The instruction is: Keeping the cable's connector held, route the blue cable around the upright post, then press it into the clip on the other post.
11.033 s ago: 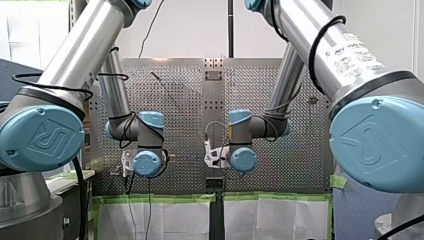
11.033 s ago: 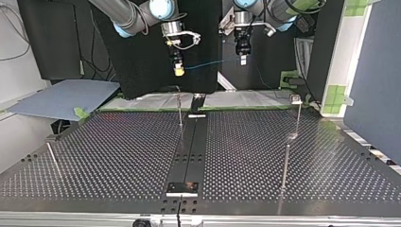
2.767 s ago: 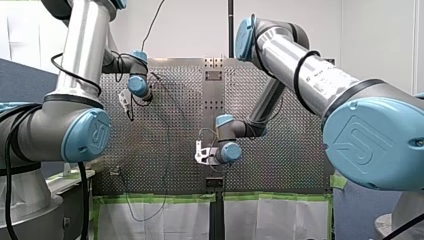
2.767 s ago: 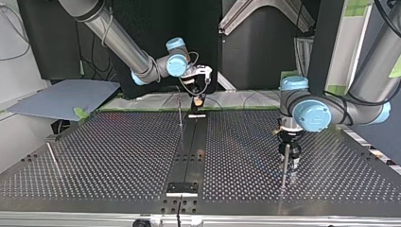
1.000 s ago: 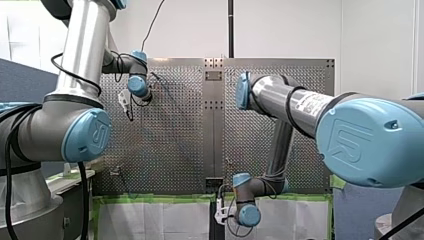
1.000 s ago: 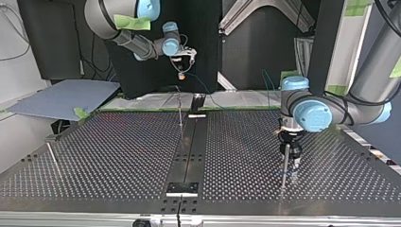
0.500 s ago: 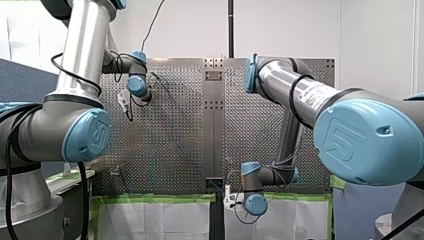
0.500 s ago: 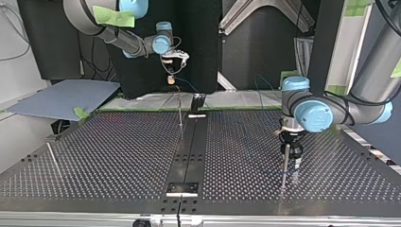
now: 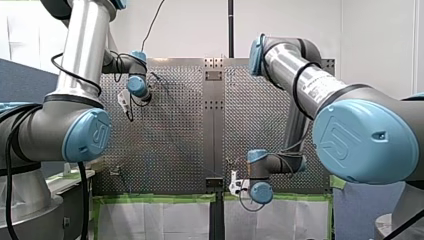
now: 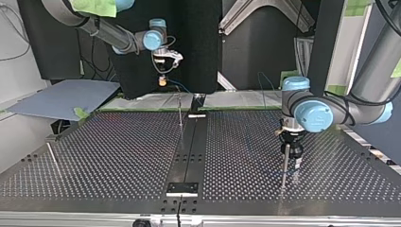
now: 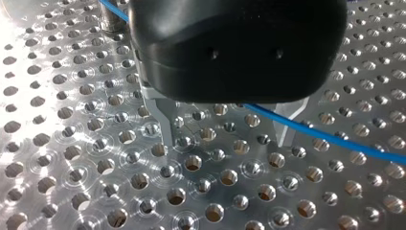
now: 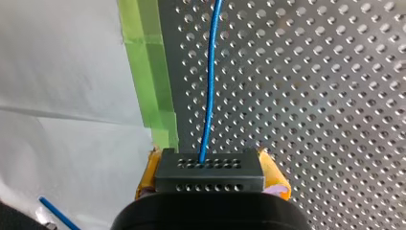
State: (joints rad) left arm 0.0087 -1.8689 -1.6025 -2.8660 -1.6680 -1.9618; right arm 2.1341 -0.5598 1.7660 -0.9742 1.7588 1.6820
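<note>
Thin cable (image 12: 210, 72): limp, light, kinks if yanked; best held at connector (image 12: 209, 176), clamped betw. R hand's (image 12: 210, 168) yellow pads (image 12: 147, 175) over counter's (image 10: 118, 151) far edge, top view. Runs to L hand (image 11: 225, 129) by right post (image 10: 285, 165); fingers (image 11: 165, 122) spread, cable crossing beside one. Clip too small to see.

A raised square emblem, read as a stylised "R", is borne by the blue joint cap (image 9: 82, 137) of my left arm (image 9: 82, 55) and by the larger cap (image 9: 367, 140) of my right arm (image 9: 287, 57). The print on that arm's white label (image 9: 314, 89) cannot be read.
</note>
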